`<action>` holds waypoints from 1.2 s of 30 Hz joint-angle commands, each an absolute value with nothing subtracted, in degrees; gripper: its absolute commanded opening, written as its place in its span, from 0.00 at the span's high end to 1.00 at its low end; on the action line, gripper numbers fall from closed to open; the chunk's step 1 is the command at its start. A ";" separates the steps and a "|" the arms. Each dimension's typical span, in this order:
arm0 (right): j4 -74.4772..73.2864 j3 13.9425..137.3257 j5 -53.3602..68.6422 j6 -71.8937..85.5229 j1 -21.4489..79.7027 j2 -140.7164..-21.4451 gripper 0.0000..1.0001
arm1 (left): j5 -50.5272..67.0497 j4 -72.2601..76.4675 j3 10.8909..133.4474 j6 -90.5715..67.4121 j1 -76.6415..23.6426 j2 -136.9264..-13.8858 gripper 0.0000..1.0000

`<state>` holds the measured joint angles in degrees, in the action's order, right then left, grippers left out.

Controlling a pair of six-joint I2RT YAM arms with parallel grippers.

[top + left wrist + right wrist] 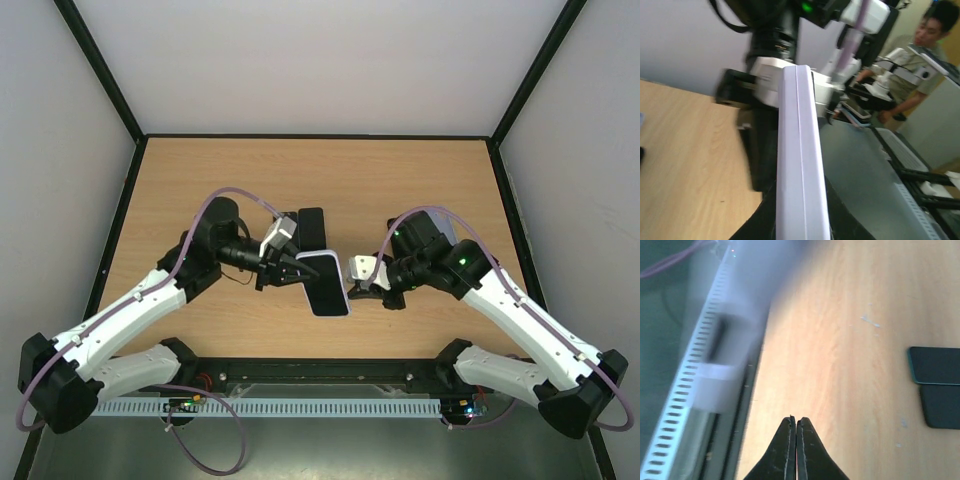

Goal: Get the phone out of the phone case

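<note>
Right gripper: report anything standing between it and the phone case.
Nothing visible stands between them. In the top view the right gripper sits just off the right edge of the phone case, which the left gripper holds from the other side.

The right gripper (796, 440), jaws pressed together, hangs over the table (840, 340), two dark rectangles (935, 365) at right

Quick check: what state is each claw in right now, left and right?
Left claw: closed on the white phone case.
Right claw: closed, nothing between its fingers.
</note>
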<state>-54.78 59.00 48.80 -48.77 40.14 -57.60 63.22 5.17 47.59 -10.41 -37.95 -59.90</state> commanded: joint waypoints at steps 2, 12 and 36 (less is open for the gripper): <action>-43.73 57.90 40.63 -45.80 39.84 -57.44 0.98 | 72.60 10.14 47.86 -13.09 -39.63 -58.66 0.97; -37.82 57.54 43.94 -35.90 39.11 -56.37 0.84 | 69.11 6.87 48.49 -9.82 -39.64 -57.28 0.97; -51.42 58.31 53.92 -38.06 39.20 -55.60 0.55 | 59.21 2.89 49.02 -6.01 -38.51 -57.04 0.97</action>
<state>-52.03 56.53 52.69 -39.40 39.29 -56.03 56.62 0.49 47.59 -6.39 -38.61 -57.04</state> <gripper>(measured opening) 0.483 0.073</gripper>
